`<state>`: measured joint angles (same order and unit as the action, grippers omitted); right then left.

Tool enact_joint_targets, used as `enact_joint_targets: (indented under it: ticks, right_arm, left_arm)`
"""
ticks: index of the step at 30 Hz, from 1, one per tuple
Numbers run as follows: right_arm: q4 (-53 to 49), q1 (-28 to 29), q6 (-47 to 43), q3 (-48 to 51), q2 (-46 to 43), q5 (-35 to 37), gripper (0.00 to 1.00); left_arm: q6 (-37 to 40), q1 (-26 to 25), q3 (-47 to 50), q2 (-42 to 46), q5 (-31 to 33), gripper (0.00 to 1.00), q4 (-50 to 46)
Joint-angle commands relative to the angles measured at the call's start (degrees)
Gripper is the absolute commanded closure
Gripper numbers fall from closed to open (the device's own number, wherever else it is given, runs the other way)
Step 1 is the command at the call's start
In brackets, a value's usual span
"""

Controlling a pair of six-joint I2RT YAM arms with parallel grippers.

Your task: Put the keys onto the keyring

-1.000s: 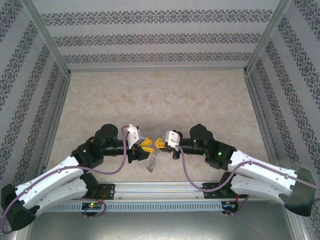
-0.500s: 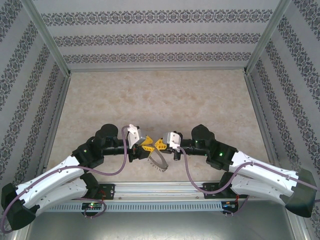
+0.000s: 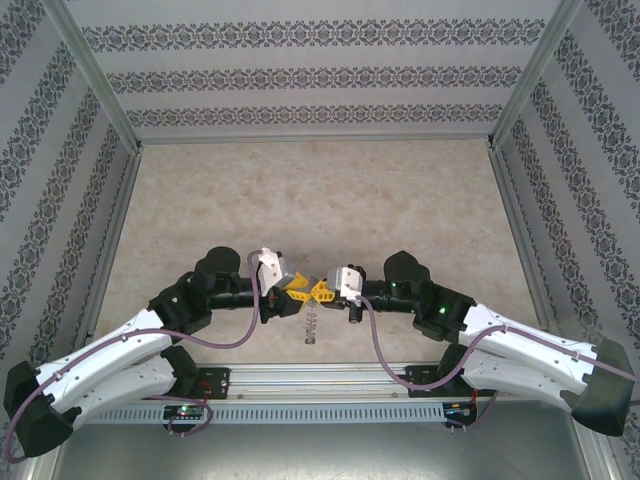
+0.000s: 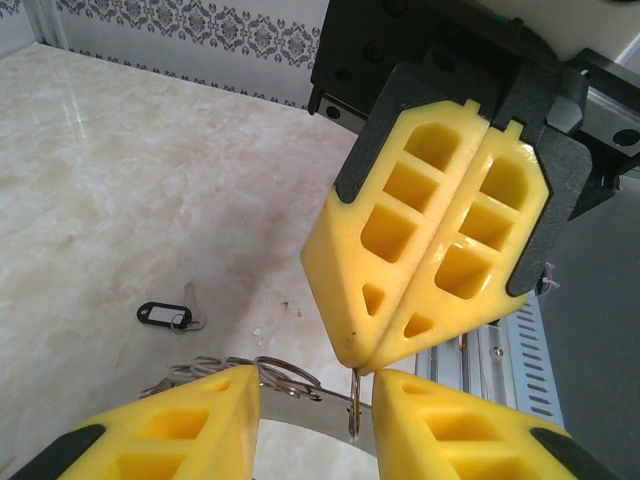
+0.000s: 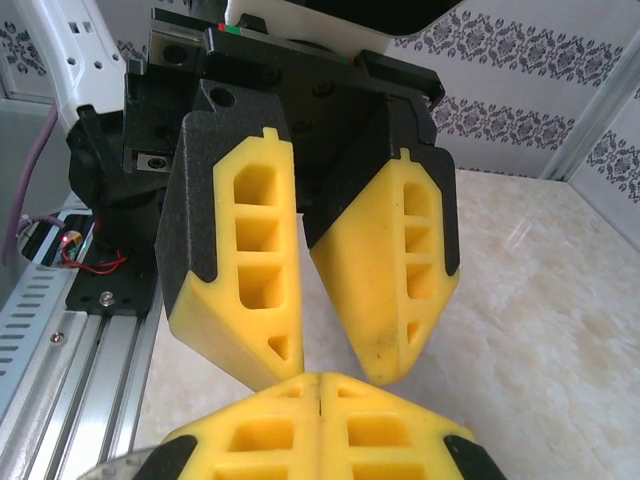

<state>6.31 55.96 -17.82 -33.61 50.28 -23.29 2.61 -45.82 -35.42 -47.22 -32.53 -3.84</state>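
The keyring (image 4: 300, 405), a flat grey band fringed with wire loops, spans the gap between my left gripper's (image 4: 318, 392) yellow fingers (image 4: 170, 430), which are part open. My right gripper (image 4: 356, 362) comes in from above, shut, with one small wire loop (image 4: 354, 400) of the ring caught at its tips. The top view has the ring (image 3: 310, 328) hanging edge-on below the meeting left gripper (image 3: 297, 298) and right gripper (image 3: 320, 291). The key (image 4: 166, 315), short and silver with a dark oval head, lies apart on the table. My right gripper (image 5: 320, 385) faces the left gripper's fingers (image 5: 390, 290).
The beige marble table (image 3: 320, 200) stretches away behind the grippers to patterned walls (image 3: 320, 75). A metal rail (image 3: 320, 378) runs along the near edge under both arms. The rail (image 4: 500, 350) lies close in front of the ring.
The keyring swung under the grippers, from narrow and slanted to a wide loop to edge-on now. Both grippers stayed in much the same place, tip to tip.
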Motion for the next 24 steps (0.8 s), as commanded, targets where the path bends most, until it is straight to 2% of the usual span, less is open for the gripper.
enact_joint_targets:
  ticks: [1,13,24]
  right_arm:
    - [4.00,-0.42,-0.29,0.18,-1.38,-1.56,1.00]
    - [4.33,-0.42,-0.52,0.60,-2.20,-1.05,1.00]
    - [4.58,-0.42,-0.28,0.51,-1.49,-1.48,1.00]
  left_arm:
    - [0.73,-1.04,0.13,-0.21,0.61,0.65,1.38]
    - [0.25,-1.06,0.14,-1.01,-0.09,0.66,1.49]
    - [-1.20,-1.09,0.96,-1.43,-3.02,0.75,5.56]
